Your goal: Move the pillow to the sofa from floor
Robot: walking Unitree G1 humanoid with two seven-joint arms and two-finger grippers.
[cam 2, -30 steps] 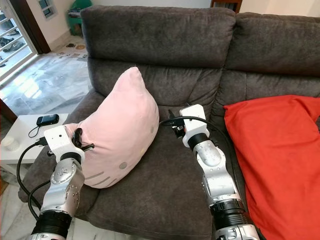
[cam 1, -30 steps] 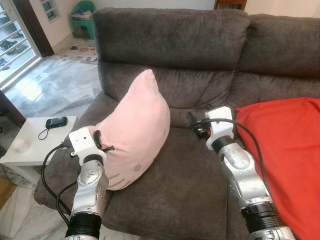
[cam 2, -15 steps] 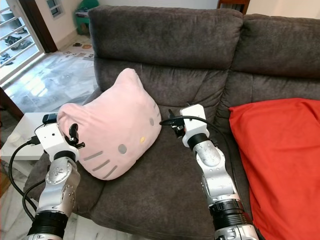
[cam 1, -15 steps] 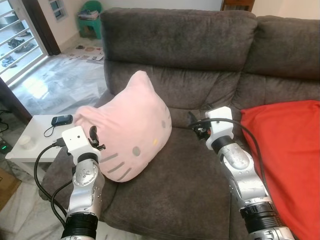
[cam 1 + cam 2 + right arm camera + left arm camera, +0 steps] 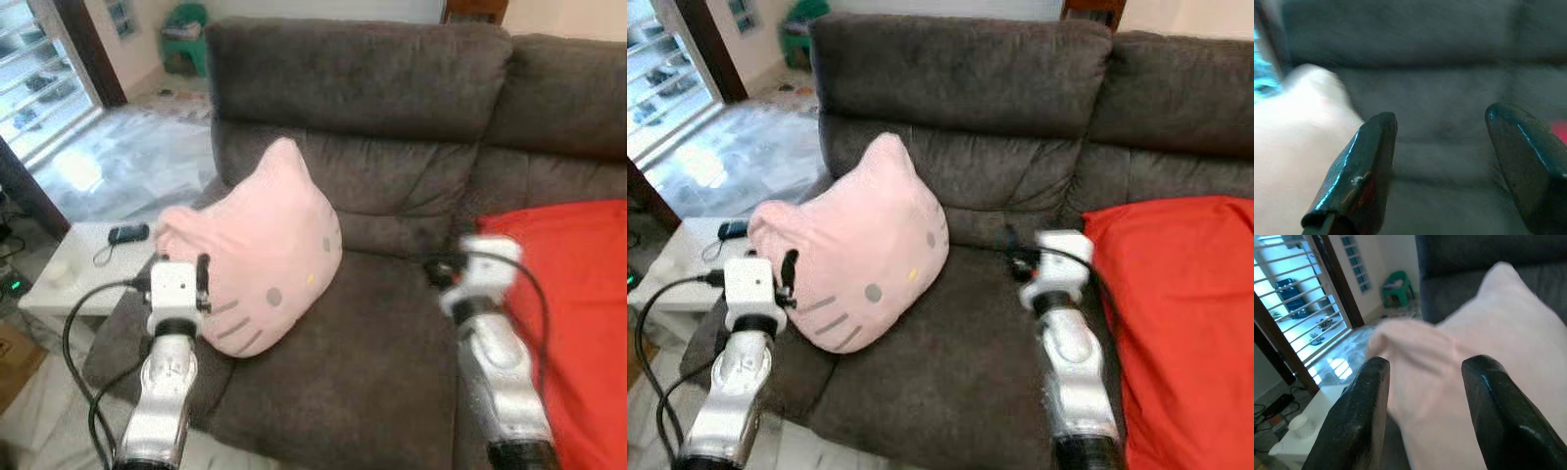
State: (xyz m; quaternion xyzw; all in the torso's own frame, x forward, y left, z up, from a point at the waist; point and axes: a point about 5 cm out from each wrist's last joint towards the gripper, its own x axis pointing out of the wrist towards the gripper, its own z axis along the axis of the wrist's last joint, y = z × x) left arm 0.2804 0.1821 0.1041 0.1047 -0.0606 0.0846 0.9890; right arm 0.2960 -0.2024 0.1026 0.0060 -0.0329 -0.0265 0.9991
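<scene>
Pink cat-face pillow [image 5: 263,269] sits on the left seat of the dark grey sofa [image 5: 392,147], propped tilted against the backrest and left armrest, ear corner up, face side toward the camera. Left tool [image 5: 201,282] is right at the pillow's lower left edge; wrist view shows its two black fingers [image 5: 1359,416] spread apart with pillow fabric in front of and between them, nothing clamped. Can't tell if they touch the fabric. Right tool [image 5: 438,266] hovers over the seat cushion, right of the pillow and apart from it, motion-blurred; wrist view shows its fingers [image 5: 1364,166] spread wide, holding nothing. Red cushion [image 5: 578,294] lies on the right seat, just beside the right arm. Small white bench [image 5: 73,284] stands off the left armrest, with a dark phone [image 5: 128,233] and a small white cup [image 5: 58,273] on it. Green stool [image 5: 186,34] far back on the tiled floor [image 5: 127,166].
</scene>
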